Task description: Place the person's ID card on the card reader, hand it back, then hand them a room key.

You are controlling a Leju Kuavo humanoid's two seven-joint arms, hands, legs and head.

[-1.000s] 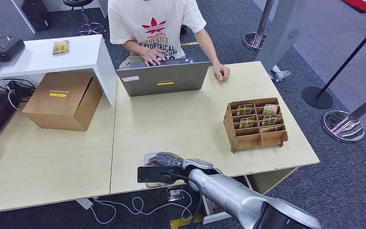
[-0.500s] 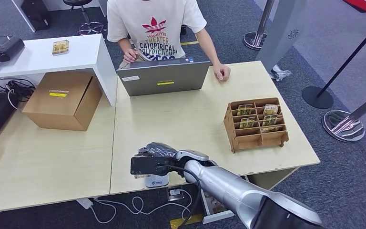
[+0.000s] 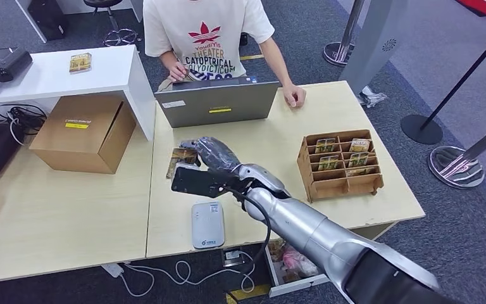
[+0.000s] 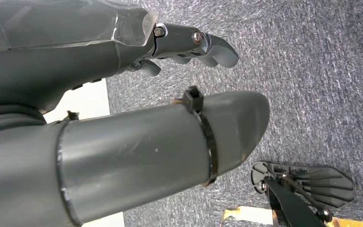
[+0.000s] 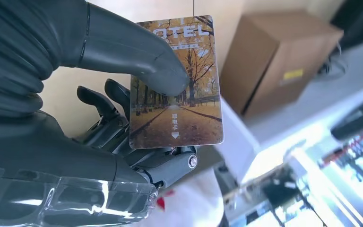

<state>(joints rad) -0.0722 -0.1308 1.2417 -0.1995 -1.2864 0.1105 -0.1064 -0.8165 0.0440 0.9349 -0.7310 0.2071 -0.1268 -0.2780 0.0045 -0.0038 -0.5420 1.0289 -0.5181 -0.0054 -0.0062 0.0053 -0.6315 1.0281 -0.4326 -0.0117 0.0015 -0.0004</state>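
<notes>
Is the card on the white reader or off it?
Off: the right hand holds the card above the table, away from the reader.

You see a glossy printed plastic card, a smooth pale wood-grain table, and a matt brown cardboard box.
</notes>
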